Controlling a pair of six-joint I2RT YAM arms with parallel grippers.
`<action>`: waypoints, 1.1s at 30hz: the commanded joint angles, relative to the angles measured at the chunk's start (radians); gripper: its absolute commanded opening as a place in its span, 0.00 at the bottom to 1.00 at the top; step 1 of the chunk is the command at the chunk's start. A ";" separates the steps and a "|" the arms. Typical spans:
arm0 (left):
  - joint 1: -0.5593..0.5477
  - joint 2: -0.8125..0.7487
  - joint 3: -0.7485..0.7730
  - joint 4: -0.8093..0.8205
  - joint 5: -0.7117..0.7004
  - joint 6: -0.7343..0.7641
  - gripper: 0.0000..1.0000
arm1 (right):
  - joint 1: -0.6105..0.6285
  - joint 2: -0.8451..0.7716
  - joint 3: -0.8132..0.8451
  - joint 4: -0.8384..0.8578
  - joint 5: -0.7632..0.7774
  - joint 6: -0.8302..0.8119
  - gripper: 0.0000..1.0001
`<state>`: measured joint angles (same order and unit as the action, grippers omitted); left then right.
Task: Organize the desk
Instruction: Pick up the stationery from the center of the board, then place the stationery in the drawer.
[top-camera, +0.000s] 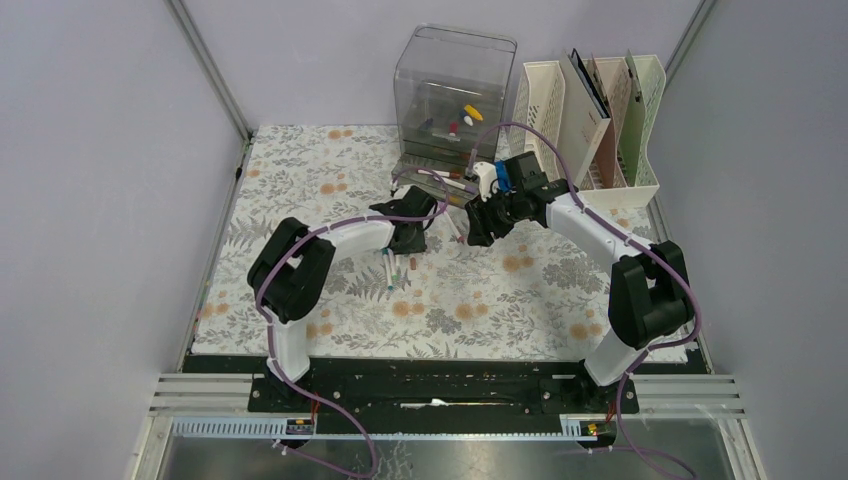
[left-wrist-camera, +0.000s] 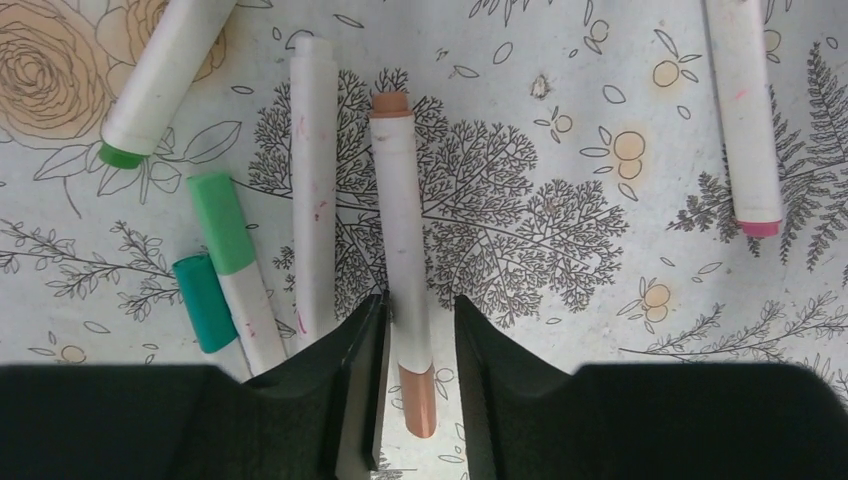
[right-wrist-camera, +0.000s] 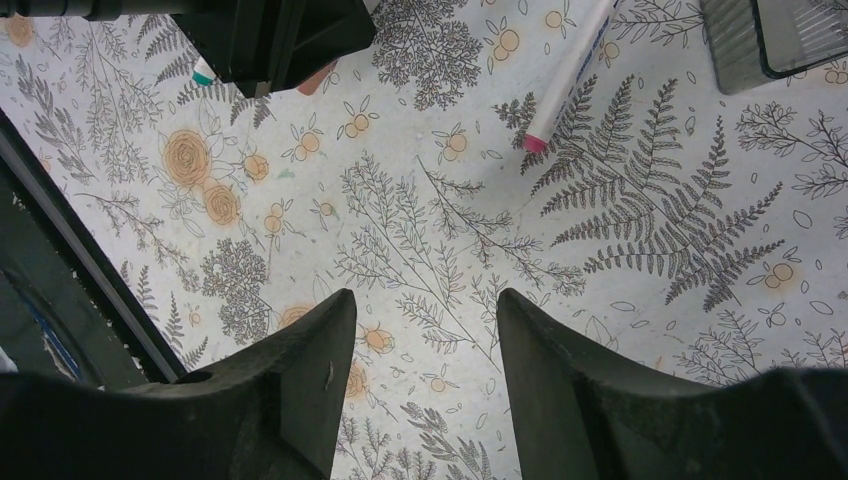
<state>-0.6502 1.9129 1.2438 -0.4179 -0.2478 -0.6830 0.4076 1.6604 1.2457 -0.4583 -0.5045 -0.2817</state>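
- The left gripper (left-wrist-camera: 420, 305) has its jaws parted astride a white felt marker with brown ends (left-wrist-camera: 398, 200). One finger touches it and a sliver of cloth shows at the other (not clamped, from what I can see).
- The marker lies lengthwise between the fingers, pointing away from the wrist.
- The right gripper (right-wrist-camera: 425, 300) hangs wide open over bare cloth, holding nothing.
- Under both is the desk (top-camera: 480, 300), a rectangular tabletop in white fern-and-flower cloth. Its long axis runs side to side, with a black rail (top-camera: 440, 375) along the near edge.
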 joint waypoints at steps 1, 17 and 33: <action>-0.004 0.031 0.045 -0.010 -0.019 0.011 0.33 | -0.014 -0.022 -0.009 0.023 -0.029 0.013 0.61; -0.015 -0.173 -0.118 0.216 0.133 0.012 0.00 | -0.014 -0.003 0.009 0.027 -0.121 0.073 0.61; -0.016 -0.409 -0.579 1.108 0.495 -0.141 0.00 | -0.013 0.048 0.080 0.094 -0.329 0.317 0.61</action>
<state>-0.6636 1.5135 0.6758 0.4343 0.1585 -0.7670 0.3981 1.6867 1.2655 -0.4210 -0.7345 -0.0784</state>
